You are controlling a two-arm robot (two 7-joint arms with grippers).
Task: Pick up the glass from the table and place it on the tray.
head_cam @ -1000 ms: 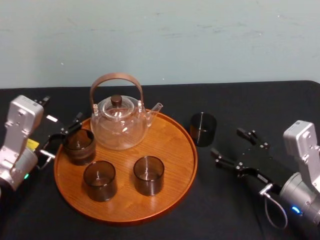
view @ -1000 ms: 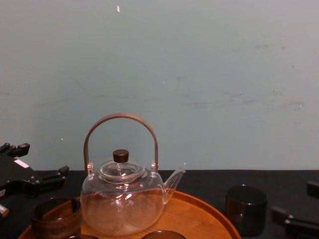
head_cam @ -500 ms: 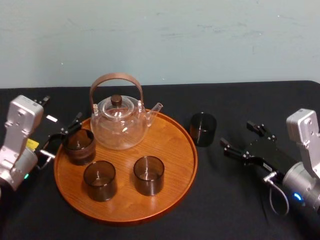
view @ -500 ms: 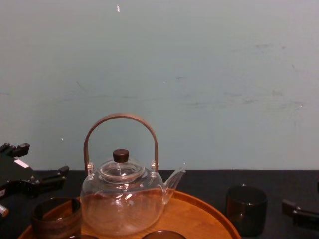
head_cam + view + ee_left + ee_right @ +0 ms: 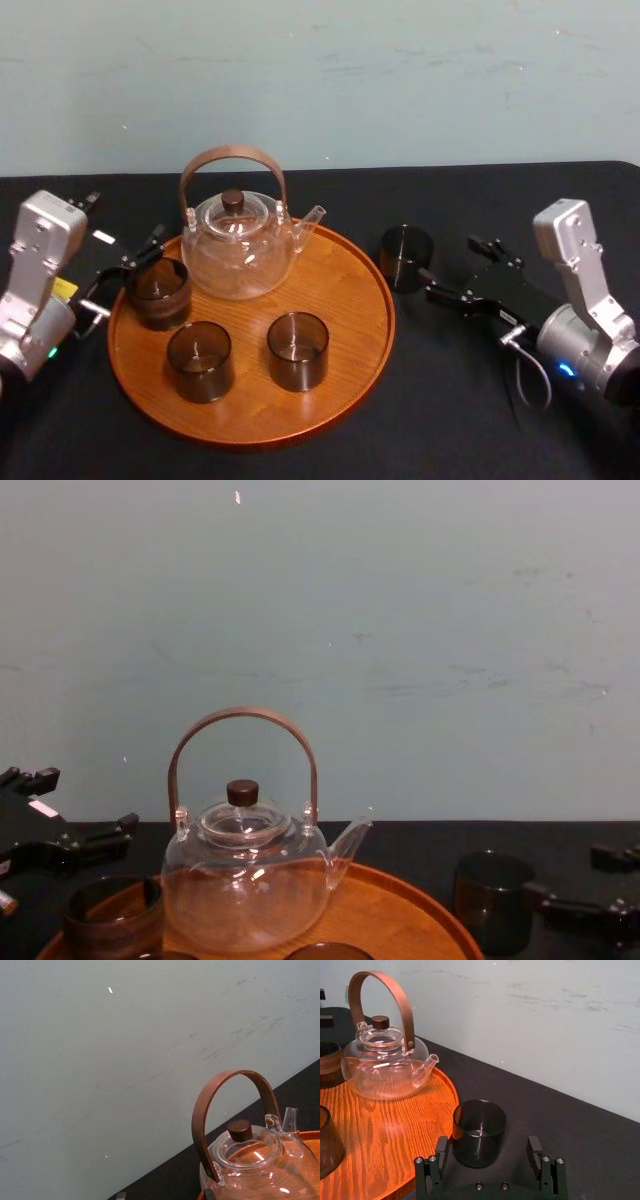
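Background: a plain pale green wall (image 5: 400,80) behind a table (image 5: 520,200) covered in black cloth.

The tray (image 5: 345,290), round and orange-brown with a low raised rim, lies left of the table's centre. A clear teapot (image 5: 240,252) with an arched brown handle and a dark lid knob stands at the tray's far edge, its spout turned toward the table's right edge. Three dark tumblers stand upright on the tray: the left tumbler (image 5: 157,291) at its left edge, and the near-left tumbler (image 5: 200,361) and near-right tumbler (image 5: 297,350) side by side toward its near edge.

The glass (image 5: 406,257), dark, empty and upright, stands on the black cloth just beside the tray's right rim. It is off the tray.

The right gripper (image 5: 452,266) reaches in low from the table's right edge. Its fingers (image 5: 441,1151) are released and spread wide. The right wrist view shows the glass standing ahead of their tips, not yet between them, and no contact is seen.

The left gripper (image 5: 120,222) sits toward the table's left edge, just beside the tray's left rim. Its fingers are spread and grasp nothing. One finger lies close by the left tumbler's rim, but whether it touches cannot be determined.
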